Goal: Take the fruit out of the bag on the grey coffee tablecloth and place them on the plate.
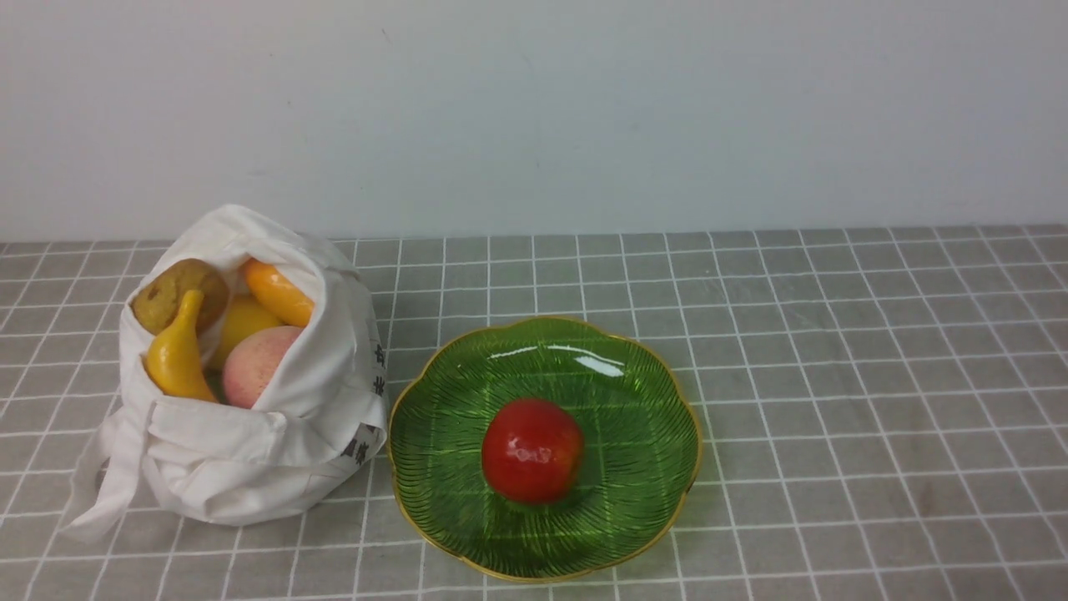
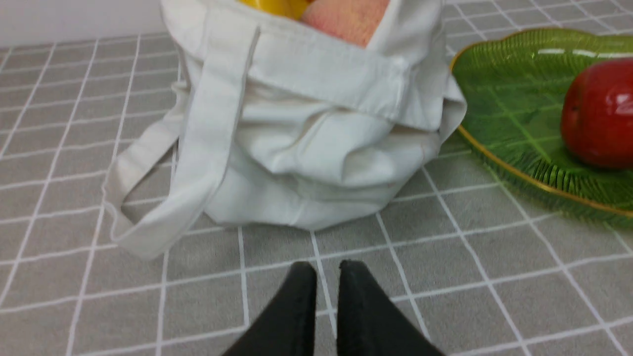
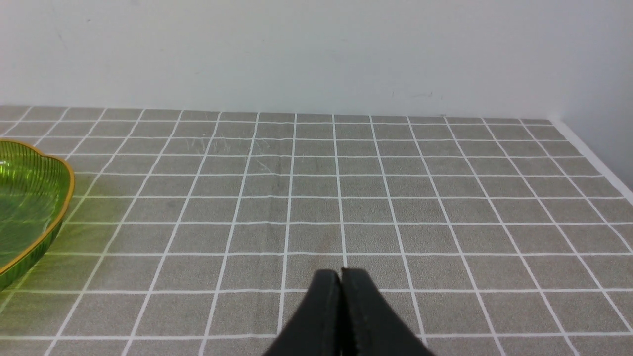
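While the red apple (image 1: 532, 450) sits on the green plate (image 1: 642, 376), the white bag (image 1: 242, 451) holding remaining fruit lies just ahead of the left gripper (image 2: 327, 269), apparently nearly closed, empty; right gripper (image 3: 340, 275) closed, empty, over bare tablecloth (image 3: 395, 198).

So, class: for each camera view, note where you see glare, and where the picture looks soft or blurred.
Front view: white glare streaks on the far inner face of the green plate, small highlights on the red apple. Left wrist view: glare on the apple, bag top softly blurred. Right wrist view: even light, sharp grid tablecloth.
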